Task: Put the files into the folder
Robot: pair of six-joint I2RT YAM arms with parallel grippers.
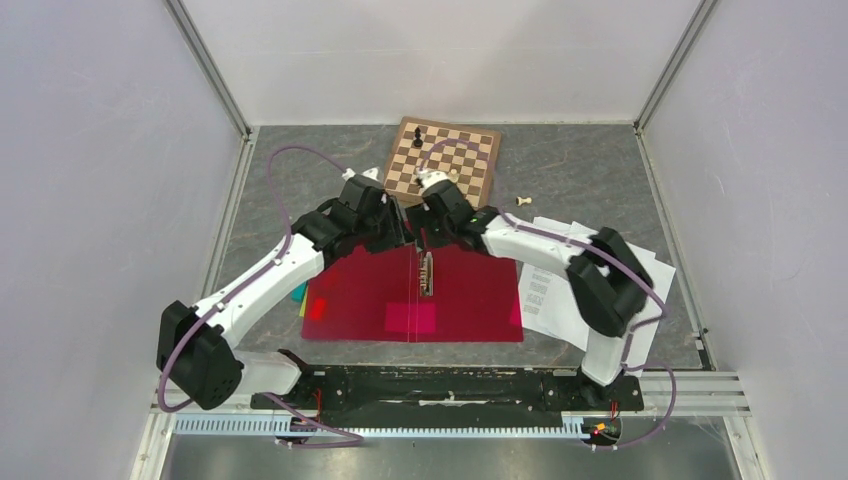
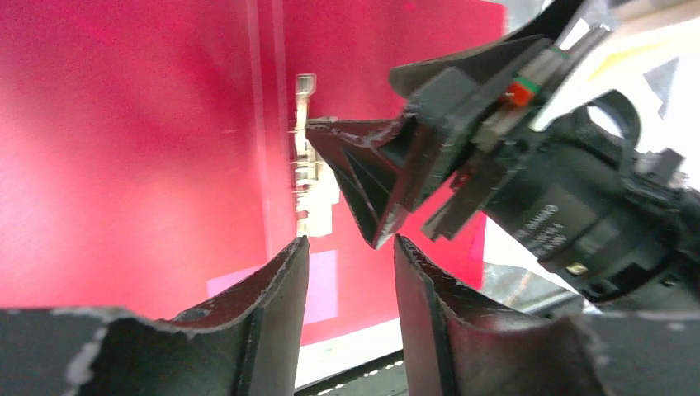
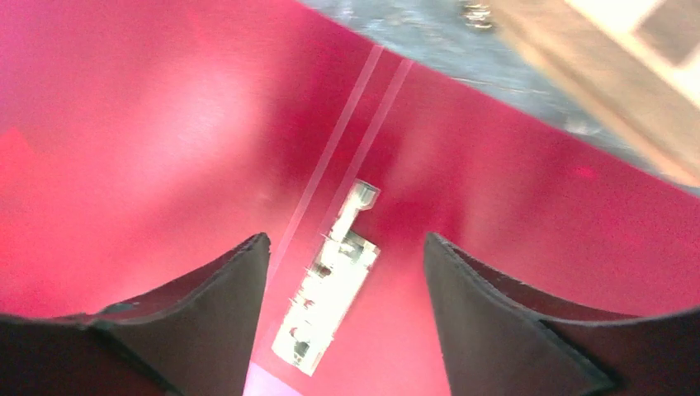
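Observation:
The crimson folder (image 1: 470,300) lies open and flat in the middle of the table, its metal clip (image 1: 427,273) on the spine. Both grippers hover over its far edge by the spine, tips close together. The left gripper (image 2: 348,241) is open with nothing between its fingers, and the clip (image 2: 309,177) lies beyond it. Facing it is the right gripper (image 3: 347,238), open and empty above the clip (image 3: 330,305). The files (image 1: 550,295), white printed sheets, lie at the folder's right edge, partly under the right arm.
A wooden chessboard (image 1: 443,160) with a black piece (image 1: 418,135) sits at the back. A small pale piece (image 1: 522,201) lies on the grey table to its right. Yellow and teal edges (image 1: 300,297) stick out at the folder's left side. Walls enclose the table.

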